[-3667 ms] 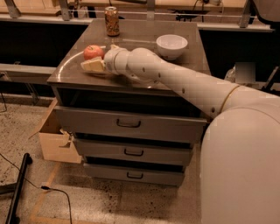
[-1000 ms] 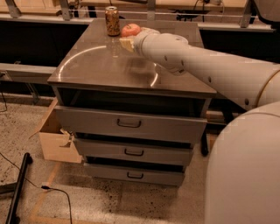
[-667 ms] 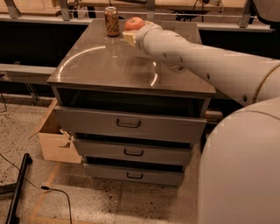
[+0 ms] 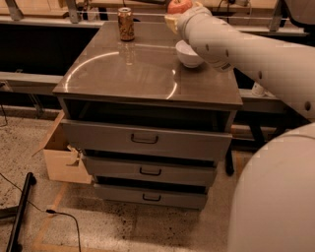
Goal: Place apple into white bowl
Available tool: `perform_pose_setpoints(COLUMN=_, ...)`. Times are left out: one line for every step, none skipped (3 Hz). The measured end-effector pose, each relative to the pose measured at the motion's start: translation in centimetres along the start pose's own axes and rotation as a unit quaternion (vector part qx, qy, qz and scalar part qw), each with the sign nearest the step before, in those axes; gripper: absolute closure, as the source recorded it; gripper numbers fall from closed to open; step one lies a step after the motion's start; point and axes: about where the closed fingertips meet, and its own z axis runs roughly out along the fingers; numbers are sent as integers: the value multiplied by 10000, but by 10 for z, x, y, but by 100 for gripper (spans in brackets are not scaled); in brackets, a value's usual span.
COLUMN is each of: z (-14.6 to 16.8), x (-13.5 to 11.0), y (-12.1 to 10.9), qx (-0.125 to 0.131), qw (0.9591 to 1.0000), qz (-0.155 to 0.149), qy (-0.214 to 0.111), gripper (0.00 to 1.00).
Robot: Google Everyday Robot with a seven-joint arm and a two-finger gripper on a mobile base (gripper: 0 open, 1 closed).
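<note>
A: Where is the apple (image 4: 180,5)?
B: Clamped in the gripper (image 4: 173,18), held aloft. The white bowl (image 4: 187,54) lies just below it, nearer the camera (arm partly covers its rim).

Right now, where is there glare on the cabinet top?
Camera view: a bright curved streak crosses the glossy cabinet top, which also mirrors the can; the gripper, above the bowl at the top edge, holds the apple, cut by the frame.

Yellowish tool (image 4: 174,18) high over the counter (image 4: 123,74) back edge; behind it fat glossy white arm (image 4: 246,54), dark screw dots (image 4: 205,47), rounded white body (image 4: 280,197).
</note>
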Motion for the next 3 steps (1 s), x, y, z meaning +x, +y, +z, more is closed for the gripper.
perform_pose_setpoints(z=-18, x=8, y=-43, qx=264, qw=9990, qz=298, qy=185, gripper=100)
perform_pose_setpoints(z=-17, x=21, y=-47, qx=165, qw=9977, qz=557, qy=340, gripper=100)
perform_pose_setpoints(z=-2, x=37, y=-39, qx=-14, qw=9962, qz=751, qy=450, gripper=100)
